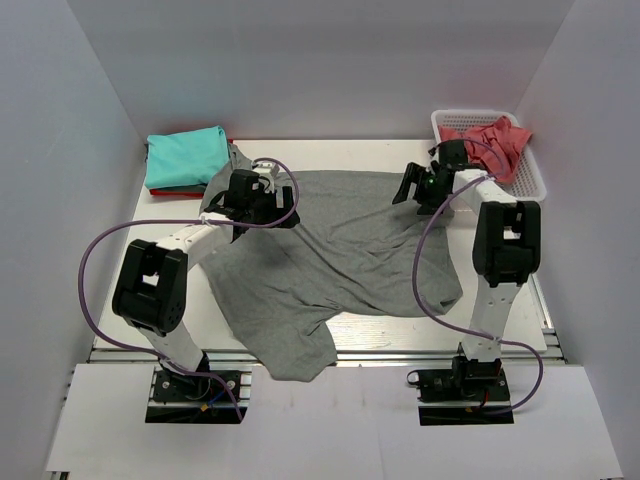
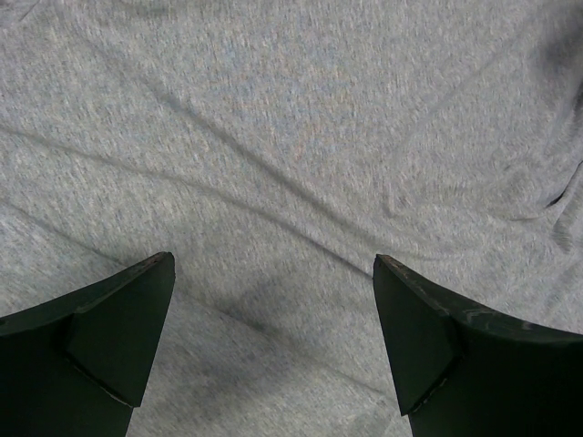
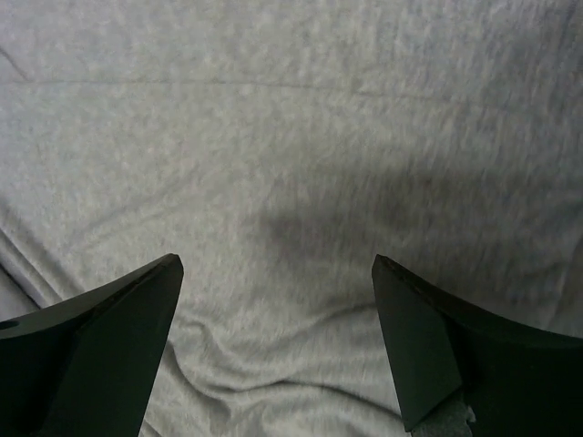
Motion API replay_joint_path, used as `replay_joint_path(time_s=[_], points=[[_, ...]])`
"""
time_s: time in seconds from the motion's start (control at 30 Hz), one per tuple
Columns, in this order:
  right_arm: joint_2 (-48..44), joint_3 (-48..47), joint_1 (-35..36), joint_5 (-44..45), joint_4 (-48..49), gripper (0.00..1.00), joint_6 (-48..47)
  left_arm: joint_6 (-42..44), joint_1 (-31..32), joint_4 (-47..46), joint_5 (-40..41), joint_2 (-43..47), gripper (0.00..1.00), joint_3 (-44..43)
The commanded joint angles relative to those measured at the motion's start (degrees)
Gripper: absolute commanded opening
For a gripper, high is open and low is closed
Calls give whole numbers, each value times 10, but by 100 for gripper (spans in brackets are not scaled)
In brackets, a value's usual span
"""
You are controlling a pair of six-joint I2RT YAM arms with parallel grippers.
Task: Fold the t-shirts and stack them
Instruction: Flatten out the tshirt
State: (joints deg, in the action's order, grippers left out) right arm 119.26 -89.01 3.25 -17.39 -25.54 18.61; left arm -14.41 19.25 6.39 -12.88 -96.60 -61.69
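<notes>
Hovering over the grey shirt (image 1: pixel 340 250), jaws wide open on both sides
Shirt's spread out mid-table; left gripper (image 1: pixel 270 198) sits over its 10 o'clock part, right gripper (image 1: pixel 418 188) over 2 o'clock, neither holding anything.

The top camera looked down from above and behind the arm bases (image 1: pixel 195 385), taking in the whole table (image 1: pixel 330 150). Each wrist camera pointed steeply down, close over cloth, its own dark fingers (image 2: pixel 91 337) in the bottom corners. All three views shared the grey t-shirt (image 1: pixel 330 240)
</notes>
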Motion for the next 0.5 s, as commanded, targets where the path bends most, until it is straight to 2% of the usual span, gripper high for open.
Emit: replay_joint_path(time_s=[0.0,0.07,0.17,0.47], points=[[-79,-11,14,50,-14,90,-31,5,3,-14,-4,11,100,-4],[-97,-17,13,2,-15,90,-32,5,3,-14,-4,11,100,-4],[-107,-22,15,-118,-2,90,-32,5,3,-14,-4,11,100,-4],[-117,-18,18,-114,-23,90,-27,5,3,-14,-4,23,100,-4]])
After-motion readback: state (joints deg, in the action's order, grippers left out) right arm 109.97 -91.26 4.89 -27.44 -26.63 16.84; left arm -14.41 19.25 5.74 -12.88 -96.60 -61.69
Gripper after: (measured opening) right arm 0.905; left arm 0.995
